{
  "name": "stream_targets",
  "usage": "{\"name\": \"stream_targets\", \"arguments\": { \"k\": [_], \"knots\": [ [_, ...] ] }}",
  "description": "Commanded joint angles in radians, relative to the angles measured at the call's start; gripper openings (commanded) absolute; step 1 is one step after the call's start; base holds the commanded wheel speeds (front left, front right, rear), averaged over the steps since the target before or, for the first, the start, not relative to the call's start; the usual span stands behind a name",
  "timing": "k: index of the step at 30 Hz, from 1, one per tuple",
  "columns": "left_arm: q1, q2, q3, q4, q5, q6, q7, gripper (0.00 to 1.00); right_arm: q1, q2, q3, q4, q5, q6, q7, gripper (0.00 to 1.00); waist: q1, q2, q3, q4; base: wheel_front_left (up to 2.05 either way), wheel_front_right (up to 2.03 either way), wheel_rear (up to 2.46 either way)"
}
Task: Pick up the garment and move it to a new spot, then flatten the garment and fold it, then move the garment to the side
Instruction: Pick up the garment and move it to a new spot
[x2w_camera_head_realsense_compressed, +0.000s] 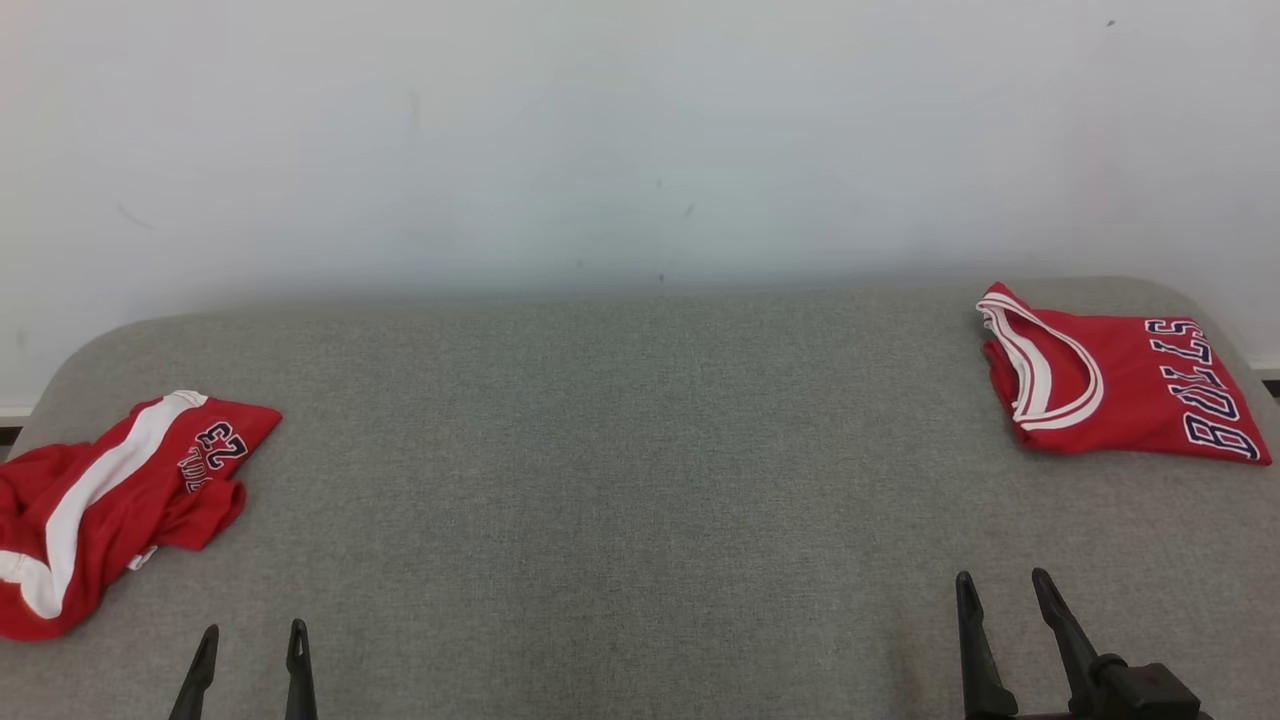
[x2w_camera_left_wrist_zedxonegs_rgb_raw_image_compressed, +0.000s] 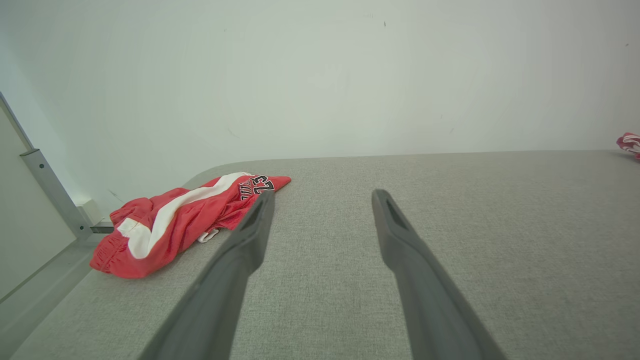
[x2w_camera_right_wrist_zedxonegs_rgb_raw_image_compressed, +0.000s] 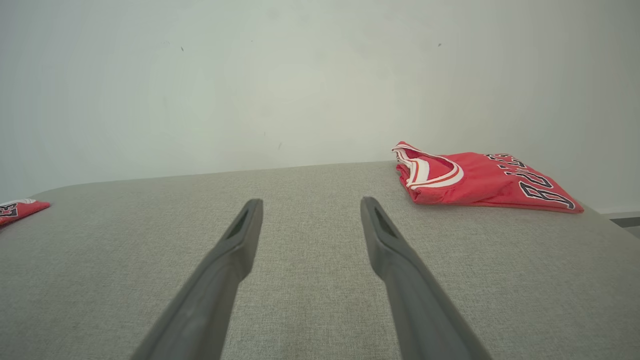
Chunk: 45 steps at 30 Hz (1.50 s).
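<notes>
Red shorts (x2w_camera_head_realsense_compressed: 170, 500) lay crumpled at the tabletop's (x2w_camera_head_realsense_compressed: 640, 450) left edge, a folded jersey (x2w_camera_head_realsense_compressed: 1120, 385) (lettered BULLS) at its right; the left gripper (x2w_camera_head_realsense_compressed: 253, 628) and right gripper (x2w_camera_head_realsense_compressed: 1001, 575) hung open, empty, at its front.

We've got a broad run of grey cushioned surface (x2w_camera_head_realsense_compressed: 640, 450) ahead, bare through the middle right back to the white wall (x2w_camera_head_realsense_compressed: 640, 130), which closes off the far edge. On our left, the crumpled red shorts (x2w_camera_head_realsense_compressed: 110, 500) hug the left edge, just ahead and outward of the left gripper (x2w_camera_head_realsense_compressed: 253, 628), its fingers spread. Far right, by the back corner, lies the folded red jersey (x2w_camera_head_realsense_compressed: 1120, 385), well ahead of the right gripper (x2w_camera_head_realsense_compressed: 1001, 575), also spread. The lane between the two garments lies open.
</notes>
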Motion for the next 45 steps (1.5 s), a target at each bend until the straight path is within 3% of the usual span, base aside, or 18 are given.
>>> {"name": "stream_targets", "arguments": {
  "k": [1, 14, 32, 45],
  "knots": [
    [0.014, 0.001, 0.001, -0.003, -0.006, 0.003, -0.003, 1.0, 0.01, 0.004, 0.0, 0.001, -0.004, -0.003, -0.005, 1.0, 0.0, -0.0001, 0.0, 0.002, 0.0, 0.0, 0.0],
    [0.003, 0.009, -0.001, 0.002, -0.012, 0.004, -0.003, 1.0, 0.017, 0.004, -0.003, 0.006, 0.002, -0.003, -0.005, 1.0, 0.0, -0.0001, 0.012, 0.061, 0.0, 0.0, 0.0],
    [0.001, 0.019, 0.007, 0.02, -0.029, 0.018, -0.003, 1.0, 0.011, 0.003, -0.009, 0.012, -0.003, -0.003, -0.005, 1.0, 0.0, -0.0001, 0.051, 0.357, 0.0, 0.0, 0.0],
    [0.002, 0.012, 0.017, 0.019, -0.044, 0.029, -0.003, 1.0, -0.004, -0.001, 0.008, 0.016, -0.01, -0.003, -0.005, 1.0, 0.0, -0.0001, 0.066, 0.482, 0.0, 0.0, 0.0]
  ]
}}
